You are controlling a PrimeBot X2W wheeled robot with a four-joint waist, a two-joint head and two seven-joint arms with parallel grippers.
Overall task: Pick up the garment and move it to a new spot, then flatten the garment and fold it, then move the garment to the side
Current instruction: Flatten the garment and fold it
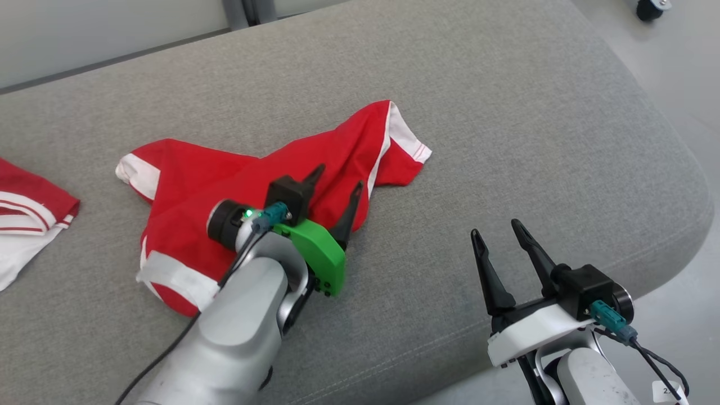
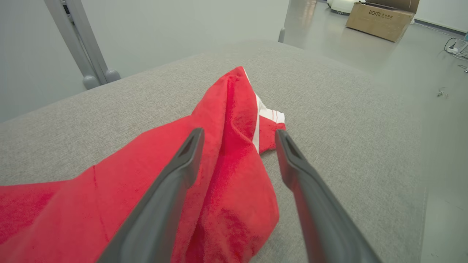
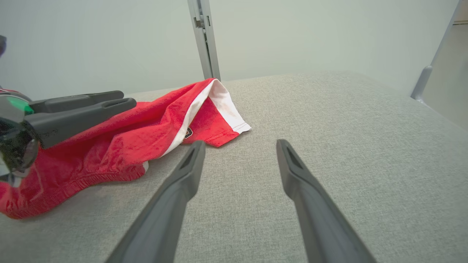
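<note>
On the grey cushion (image 1: 506, 112), the red garment (image 1: 225, 180) sits in a crumpled heap, left of middle.
Left gripper (image 1: 339, 180) hovers right over its folds, jaws spread wide, pinching nothing. Right gripper (image 1: 496, 230) hangs near the front edge, clear of the cloth, jaws spread too, empty.

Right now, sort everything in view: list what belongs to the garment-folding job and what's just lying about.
Job:
red garment, crumpled on the grey surface
left gripper, open over it
right gripper, open, apart from it

Lying about:
second red-and-white garment at the left edge
cardboard box on the floor
caster wheel
</note>
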